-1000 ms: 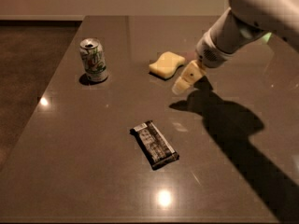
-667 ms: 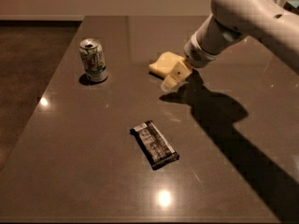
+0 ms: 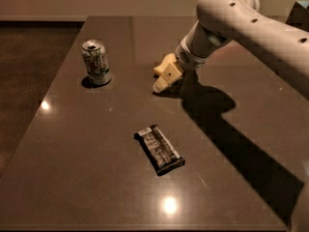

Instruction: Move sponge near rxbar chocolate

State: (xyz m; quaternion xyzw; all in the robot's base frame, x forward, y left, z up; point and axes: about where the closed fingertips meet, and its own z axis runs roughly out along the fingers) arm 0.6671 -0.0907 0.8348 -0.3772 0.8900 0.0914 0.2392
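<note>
Camera view, the only one on record: the dark table [image 3: 87, 168] carries three items. The sponge [image 3: 162, 63] lies toward the far middle of the surface and the rxbar chocolate [image 3: 159, 149] lies flat nearer the front edge. The two are well apart, with bare tabletop between them. A green-white soda can [image 3: 96, 62] stands upright to the left of the sponge, clear of both. The white arm [image 3: 241, 18] reaches in from the upper right, and its gripper [image 3: 163, 81] now sits low over the near side of the sponge, covering much of it. Only the far-left corner of the sponge shows past the cream tip. We cannot tell whether the gripper is spread, pressed together or pinching the sponge, since the contact area is hidden behind the gripper itself. As to change: a second ago the gripper hung to the right of the sponge and apart from it. Shortly after, it stood at the sponge's right edge, and it has now come across onto the sponge. The sponge itself appears to lie where it lay before, and the bar and can have not shifted. We judge that the approach is finished and the grasp is at hand or in progress. The carry toward the bar has not begun, so the task proper remains undone. The later path toward the front passes well clear of the can.
</note>
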